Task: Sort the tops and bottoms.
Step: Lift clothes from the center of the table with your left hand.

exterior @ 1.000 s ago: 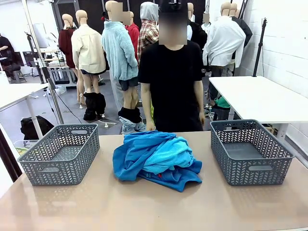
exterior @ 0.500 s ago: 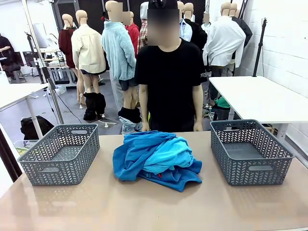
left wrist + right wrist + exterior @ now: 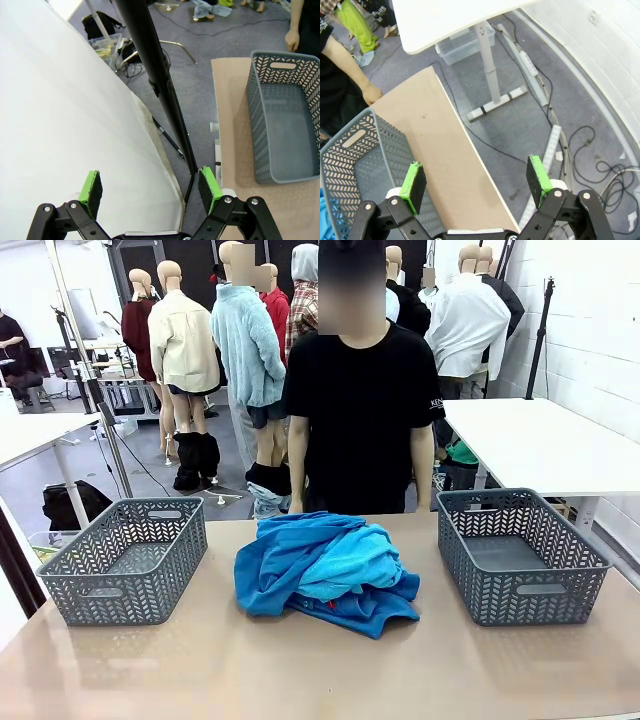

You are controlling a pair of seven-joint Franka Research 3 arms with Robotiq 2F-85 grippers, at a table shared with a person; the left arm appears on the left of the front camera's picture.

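We see the tops [image 3: 325, 575], a heap of turquoise and royal blue garments, lying mid-worktop [image 3: 300, 670] nearer the far edge. They sit between the grey left basket [image 3: 125, 560] by the left edge and the grey right basket [image 3: 520, 555] by the right edge. A person [image 3: 360, 410] in a black T-shirt stands at the far edge. Our left gripper [image 3: 150, 175] hangs beyond the near edge, jaws wide apart, gripping nothing. Our right gripper [image 3: 475, 170] hangs beyond the near edge, jaws likewise apart.

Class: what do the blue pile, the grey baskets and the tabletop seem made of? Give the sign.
Blue garment pile: soft matte fabric, possibly fleece; it slumps in folds. Grey baskets: likely moulded plastic, matte; rigid openwork chevron walls. Tabletop: smooth tan laminate or similar; faint sheen.
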